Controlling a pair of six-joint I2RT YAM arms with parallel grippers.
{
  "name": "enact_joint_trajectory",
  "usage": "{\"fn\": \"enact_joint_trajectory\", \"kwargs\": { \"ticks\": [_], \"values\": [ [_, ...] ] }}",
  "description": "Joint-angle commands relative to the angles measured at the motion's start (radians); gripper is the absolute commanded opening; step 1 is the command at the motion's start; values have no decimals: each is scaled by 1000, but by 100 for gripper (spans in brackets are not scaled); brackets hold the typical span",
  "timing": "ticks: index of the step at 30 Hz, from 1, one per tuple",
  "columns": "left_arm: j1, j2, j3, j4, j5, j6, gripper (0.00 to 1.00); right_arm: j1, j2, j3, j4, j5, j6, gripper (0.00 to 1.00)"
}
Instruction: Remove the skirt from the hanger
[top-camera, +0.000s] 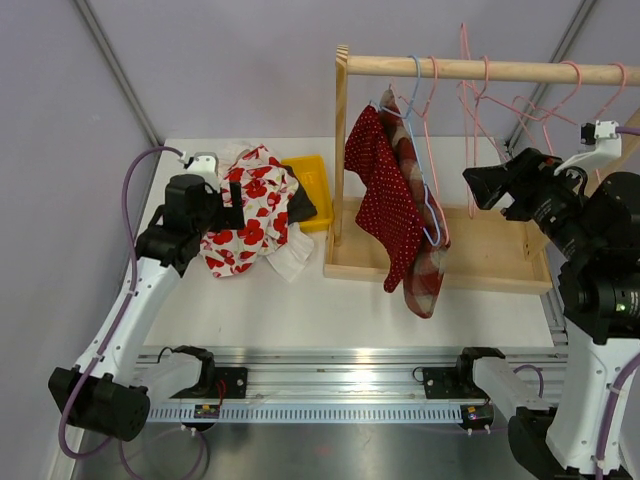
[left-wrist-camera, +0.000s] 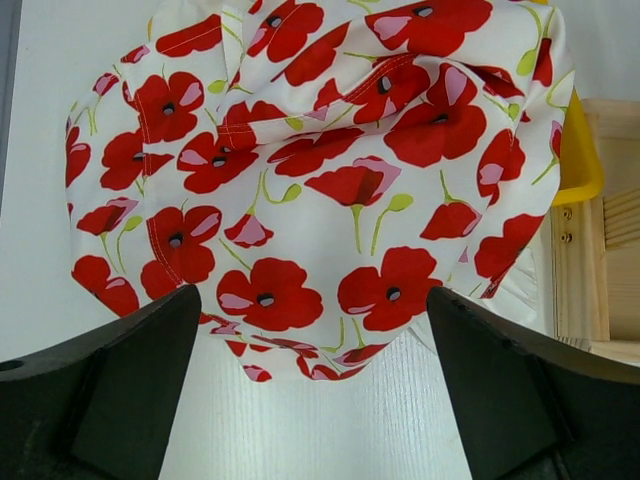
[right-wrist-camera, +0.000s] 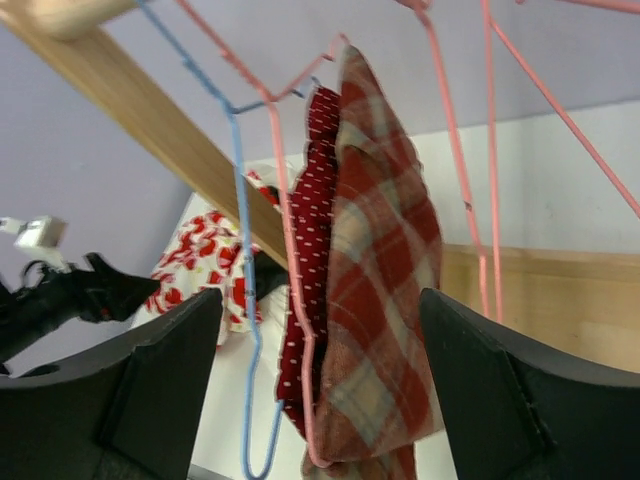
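Note:
A dark red dotted skirt (top-camera: 385, 200) and a red plaid skirt (top-camera: 425, 280) hang together from the wooden rod (top-camera: 480, 68), by a blue hanger (top-camera: 418, 110) and a pink hanger (top-camera: 436, 200). My right gripper (top-camera: 478, 185) is open and empty, raised just right of them. In the right wrist view the plaid skirt (right-wrist-camera: 385, 290) and the dotted skirt (right-wrist-camera: 312, 260) hang ahead between my open fingers (right-wrist-camera: 500, 400), and the pink hanger (right-wrist-camera: 290, 250) runs down their edge. My left gripper (top-camera: 232, 200) is open over a poppy-print garment (top-camera: 255, 210) lying on the table.
A yellow bin (top-camera: 312, 175) sits to the right of the poppy garment. The wooden rack has an upright post (top-camera: 340, 150) and a tray base (top-camera: 490, 260). Several empty pink hangers (top-camera: 540, 110) hang at the rod's right end. In the left wrist view the poppy garment (left-wrist-camera: 320, 170) fills the upper middle of the frame.

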Motion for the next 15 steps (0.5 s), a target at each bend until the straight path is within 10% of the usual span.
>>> {"fn": "enact_joint_trajectory", "kwargs": {
  "ticks": [1, 15],
  "values": [
    [0, -28, 18, 54, -1, 10, 99, -1, -22, -21, 160, -151, 64, 85],
    [0, -43, 2, 59, -9, 10, 99, 15, 199, -61, 472, -371, 231, 64]
  ]
}}
